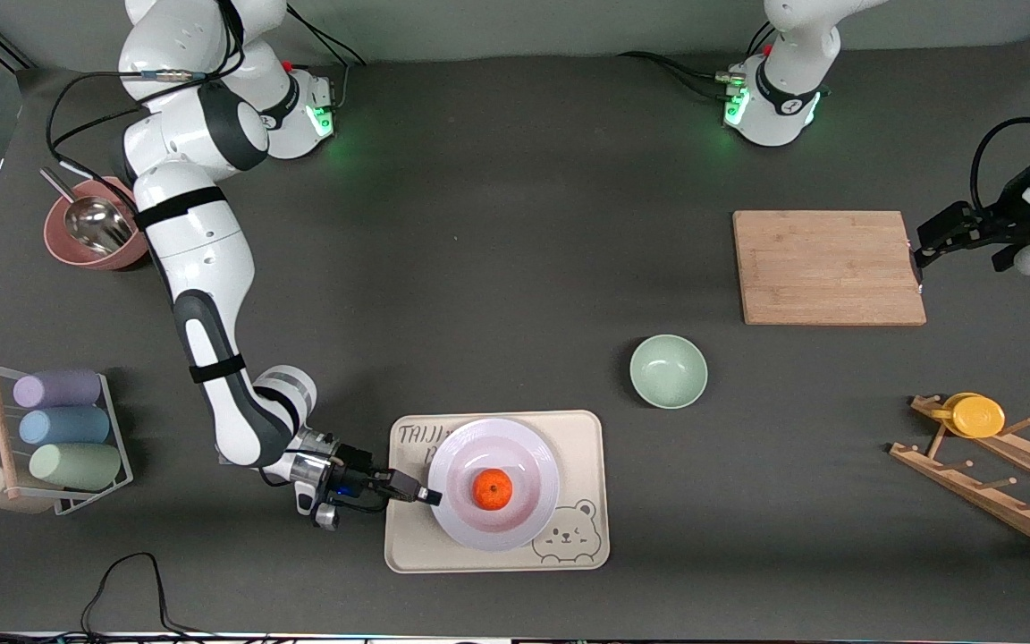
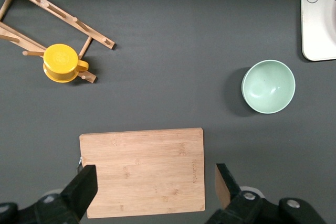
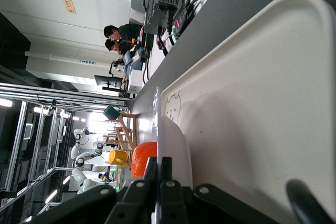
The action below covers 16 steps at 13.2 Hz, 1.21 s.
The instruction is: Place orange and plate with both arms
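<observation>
White plate (image 1: 494,447): sits on the beige bear tray (image 1: 579,436), its rim pinched by the right gripper (image 1: 432,495), fingers (image 3: 157,179) closed tight on it.
Orange (image 1: 493,489): rests in the plate's middle.
Left gripper (image 2: 152,182): waits over the wooden board (image 1: 828,266), fingers (image 2: 83,186) spread wide, holding nothing.
Nearby: green bowl (image 1: 668,370) on the tabletop (image 1: 497,233) between tray and board.

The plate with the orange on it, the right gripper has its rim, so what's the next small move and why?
Probably open the right gripper and back away. The plate already rests on the beige tray with the orange in its middle, and the fingers are shut on its rim. The left gripper waits open over the cutting board.
</observation>
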{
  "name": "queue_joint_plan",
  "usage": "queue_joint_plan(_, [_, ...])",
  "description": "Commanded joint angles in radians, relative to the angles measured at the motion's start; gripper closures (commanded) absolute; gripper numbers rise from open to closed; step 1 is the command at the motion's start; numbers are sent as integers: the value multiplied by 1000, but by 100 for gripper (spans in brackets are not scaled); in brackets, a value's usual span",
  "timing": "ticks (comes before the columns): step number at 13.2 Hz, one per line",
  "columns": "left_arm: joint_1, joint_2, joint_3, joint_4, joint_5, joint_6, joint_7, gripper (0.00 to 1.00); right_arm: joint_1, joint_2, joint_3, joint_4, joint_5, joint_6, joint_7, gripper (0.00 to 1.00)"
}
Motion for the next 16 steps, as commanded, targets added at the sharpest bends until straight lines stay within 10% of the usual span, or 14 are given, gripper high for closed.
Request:
queue_joint_plan(1, [5,-3,-1,-5,-5,11,15,0,8,33,7,9,18,11,-29,100])
queue_joint_plan(5, [5,-3,-1,-5,4,8,13,0,24,22,1,5,9,46,-29,95])
queue_joint_plan(12, [7,2,-1,-4,4,14,15,0,22,-5,-18,-9,-39,46,-14,34])
queue_joint_plan(16, [10,-1,-1,-2,4,5,16,0,20,-42,-19,-32,-45,46,-8,32])
